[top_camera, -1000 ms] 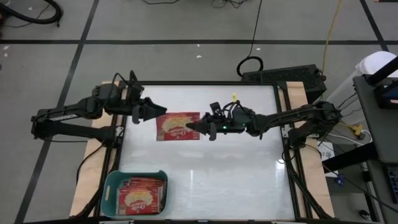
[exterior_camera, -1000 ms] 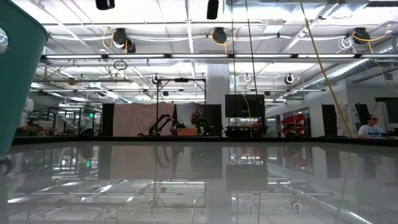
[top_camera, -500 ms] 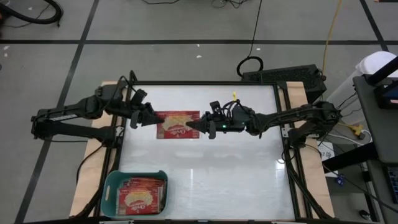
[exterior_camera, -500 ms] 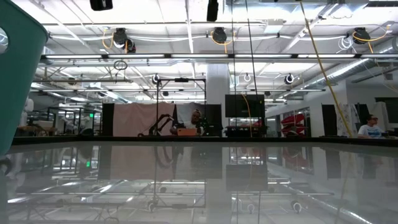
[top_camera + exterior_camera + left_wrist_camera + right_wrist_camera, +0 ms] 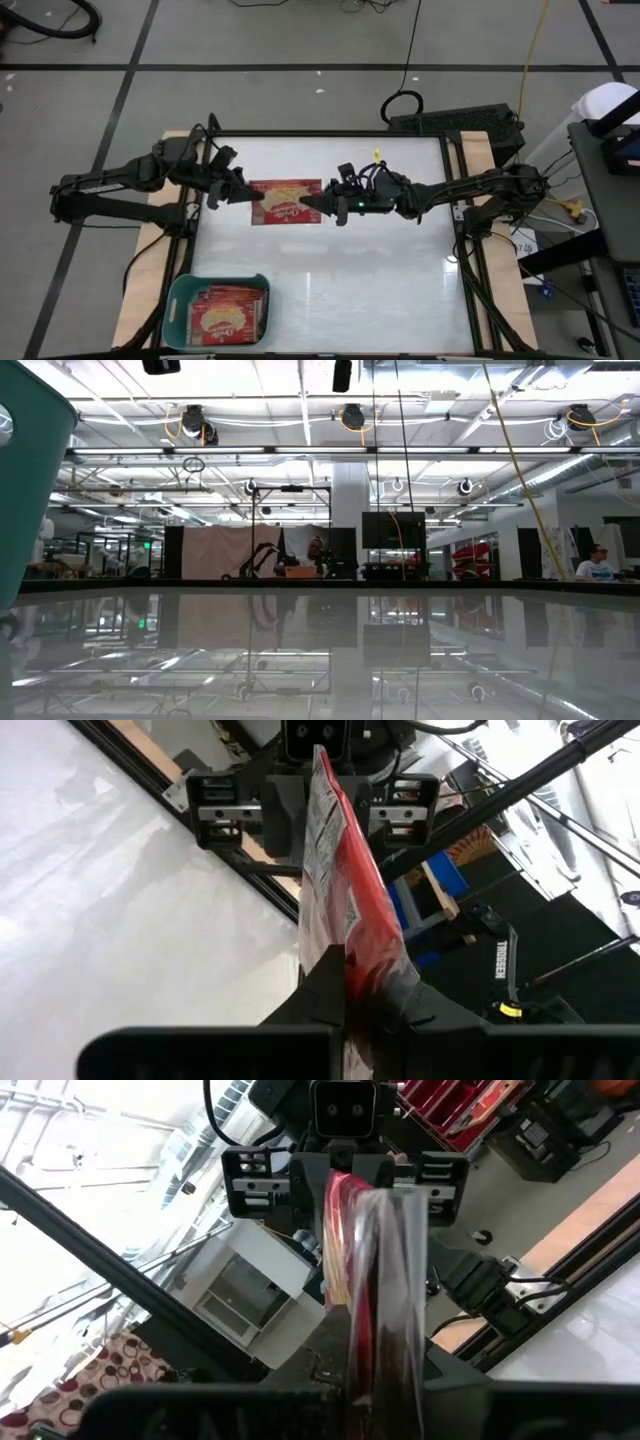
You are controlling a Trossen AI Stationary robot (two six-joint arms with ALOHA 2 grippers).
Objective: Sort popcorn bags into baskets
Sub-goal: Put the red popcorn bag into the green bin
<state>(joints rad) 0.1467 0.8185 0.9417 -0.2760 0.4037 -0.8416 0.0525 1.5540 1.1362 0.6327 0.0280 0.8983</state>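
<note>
One red popcorn bag (image 5: 288, 201) with a yellow-cream picture facing up hangs in the air over the table's far middle, between my two grippers. My left gripper (image 5: 252, 194) is shut on its left end and my right gripper (image 5: 308, 205) is shut on its right end. Each wrist view shows the popcorn bag (image 5: 340, 880) (image 5: 375, 1240) edge-on, with the other gripper behind it. The teal basket (image 5: 178, 300) stands at the near left corner with popcorn bags (image 5: 228, 312) lying flat inside. My left gripper pinches the bag's left edge (image 5: 365, 970) between its two fingers, coming about level from the table's left. The bag is lifted clear of the table. My right gripper pinches the bag's right edge (image 5: 372, 1345) between its two fingers, coming about level from the table's right. The bag spans the gap between both grippers.
The white tabletop (image 5: 380, 270) lies bare in the middle and right. The basket's teal wall (image 5: 30, 470) fills the left edge of the low view. Cables and a dark box (image 5: 455, 122) sit beyond the far right corner.
My left gripper, open a second ago just left of the bag, has turned a little at the wrist and shut on the bag's left end. My right gripper and the bag have kept still.
</note>
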